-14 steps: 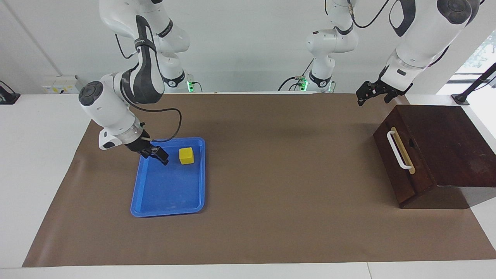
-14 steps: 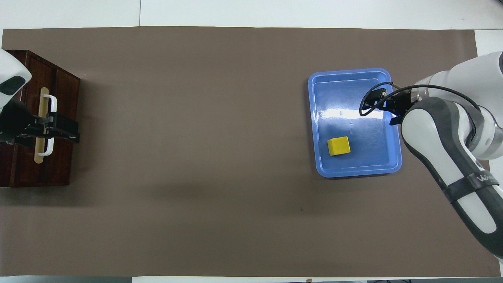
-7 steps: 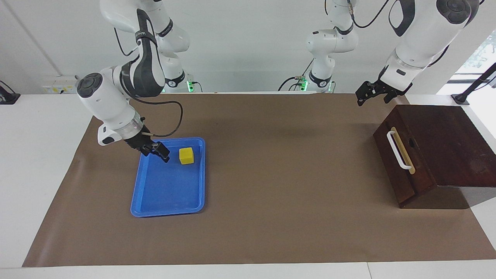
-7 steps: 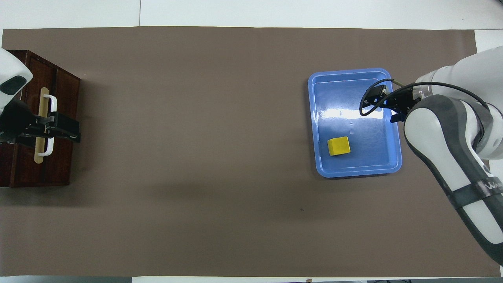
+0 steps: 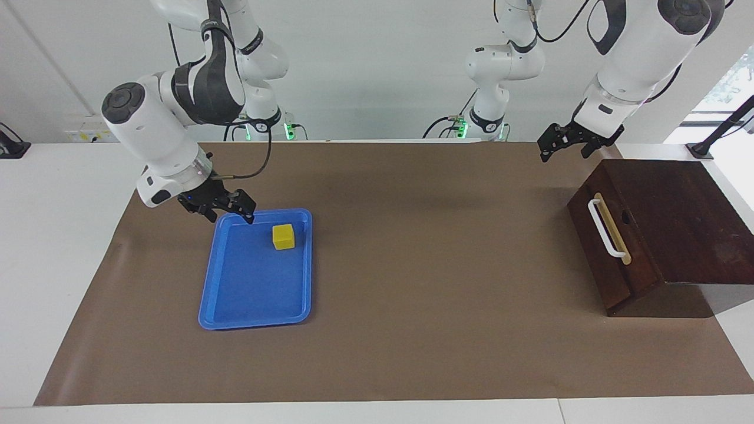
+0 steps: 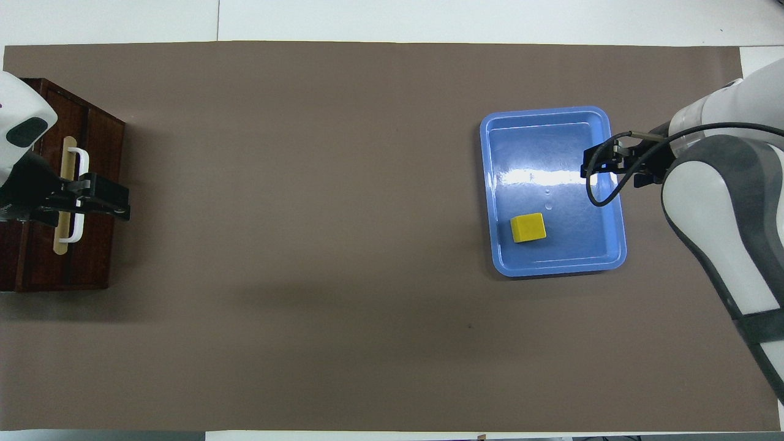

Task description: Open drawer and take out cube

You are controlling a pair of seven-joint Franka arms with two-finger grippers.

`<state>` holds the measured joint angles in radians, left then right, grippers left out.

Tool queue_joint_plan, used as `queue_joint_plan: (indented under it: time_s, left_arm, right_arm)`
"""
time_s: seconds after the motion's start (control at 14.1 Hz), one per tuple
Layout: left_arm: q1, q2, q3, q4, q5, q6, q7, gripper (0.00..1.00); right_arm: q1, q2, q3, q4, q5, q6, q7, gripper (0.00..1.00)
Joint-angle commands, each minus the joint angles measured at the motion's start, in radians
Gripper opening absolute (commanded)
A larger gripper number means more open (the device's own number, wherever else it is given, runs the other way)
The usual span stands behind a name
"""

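The cube [image 5: 283,236] sits in the tray [image 5: 235,294] — just right of the right gripper [image 5: 227,207], fingers spread; the left gripper [image 5: 568,141], spread too, waits upper right.

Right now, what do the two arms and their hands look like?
Both arms are glossy white, rounded segments with dark grey panels and round dark grey joint caps. The left hand and right hand are small, black and two-fingered. A thin black cable loops from the right arm's wrist; black cables also hang by the left arm's upper links. Green lights glow at both bases.
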<state>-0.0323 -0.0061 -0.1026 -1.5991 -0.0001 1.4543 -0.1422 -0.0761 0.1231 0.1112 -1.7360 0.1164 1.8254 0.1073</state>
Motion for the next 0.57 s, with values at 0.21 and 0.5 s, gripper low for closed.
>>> queue_joint_plan:
  time_s: [0.21,0.5]
  left_arm:
    - [0.006,-0.028,0.020,-0.030,-0.014,0.015,0.004,1.00]
    - [0.011,-0.026,0.020,-0.027,-0.015,0.018,0.009,1.00]
  right_arm:
    - [-0.004,-0.080,0.013,0.091,-0.090,-0.191,-0.084,1.00]
    - [0.045,-0.166,0.018,0.096,-0.145,-0.303,-0.075,1.00]
